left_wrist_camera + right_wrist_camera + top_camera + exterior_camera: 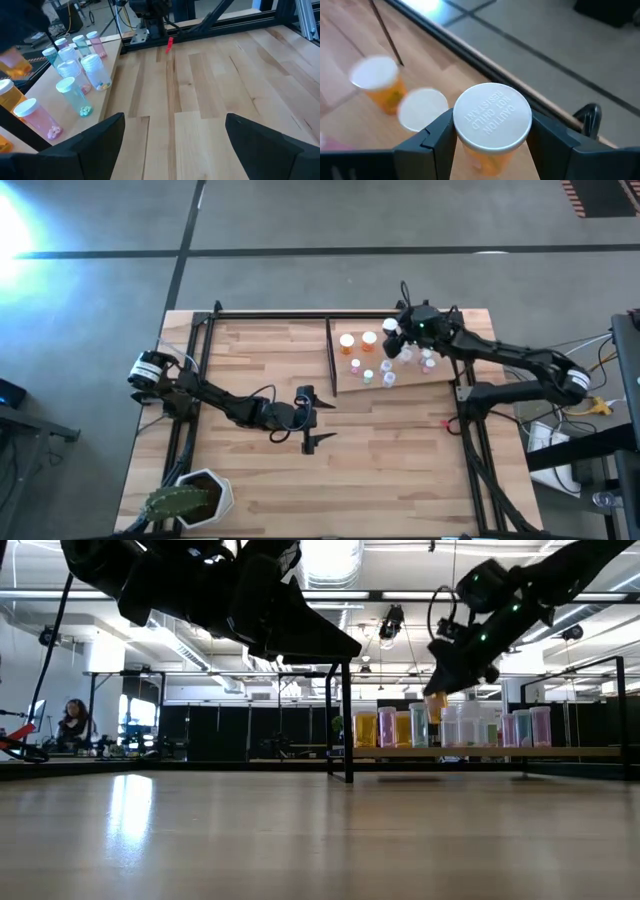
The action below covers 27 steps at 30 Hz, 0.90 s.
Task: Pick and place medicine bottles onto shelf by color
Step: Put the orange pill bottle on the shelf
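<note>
My right gripper hovers over the far middle part of the shelf, shut on an orange medicine bottle with a white cap. Two more orange bottles stand upright on the shelf just to the left of it. Several smaller bottles with pink, bluish and clear bodies stand on the shelf's middle and right part. My left gripper hangs open over the middle of the table, to the left of the shelf, with nothing between its fingers. My right gripper pinches the orange bottle between its two fingers, on opposite sides just under the white cap. The fingers come from the table's right side, slanting down. The bottle stands roughly upright, cap up, and hangs clear above the shelf.
A white pot with a green cactus stands at the near left corner. Black frame rods edge the shelf and the table's sides. A small red piece lies near the right rail. Bare wooden tabletop stretches across the near half.
</note>
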{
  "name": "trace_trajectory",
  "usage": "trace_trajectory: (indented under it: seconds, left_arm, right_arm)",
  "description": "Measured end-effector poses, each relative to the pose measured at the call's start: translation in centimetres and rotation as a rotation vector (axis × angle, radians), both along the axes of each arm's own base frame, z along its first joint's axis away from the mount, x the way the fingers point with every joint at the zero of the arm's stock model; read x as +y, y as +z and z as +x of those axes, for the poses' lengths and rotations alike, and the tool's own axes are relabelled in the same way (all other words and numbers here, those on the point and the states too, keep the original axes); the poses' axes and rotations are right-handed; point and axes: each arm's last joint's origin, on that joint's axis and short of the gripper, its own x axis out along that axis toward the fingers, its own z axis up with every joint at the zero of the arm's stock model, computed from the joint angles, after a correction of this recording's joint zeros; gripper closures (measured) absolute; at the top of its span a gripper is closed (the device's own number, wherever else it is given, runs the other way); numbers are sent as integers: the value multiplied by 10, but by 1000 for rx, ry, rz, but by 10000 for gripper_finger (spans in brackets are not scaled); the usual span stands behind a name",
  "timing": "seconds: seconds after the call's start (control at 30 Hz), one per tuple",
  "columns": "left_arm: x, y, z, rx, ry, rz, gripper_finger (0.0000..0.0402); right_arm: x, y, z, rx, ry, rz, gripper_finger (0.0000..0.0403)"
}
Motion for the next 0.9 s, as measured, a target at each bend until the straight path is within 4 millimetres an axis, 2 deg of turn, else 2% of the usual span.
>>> trace_trajectory:
  seconds: [0.17, 0.33, 0.77, 0.9]
  left_arm:
    - [0, 0, 0, 0, 0, 0, 72]
    - [0, 0, 0, 1, 0, 0, 72]
    - [0, 0, 0, 1, -1, -1, 72]
    - [0, 0, 0, 1, -1, -1, 72]
  right_arm:
    - [-8, -20, 7, 71, -6, 46, 207]
    - [-11, -32, 10, 122, 4, 65, 207]
    - [-3, -36, 0, 134, 8, 65, 205]
    - [0, -36, -4, 131, 9, 64, 184]
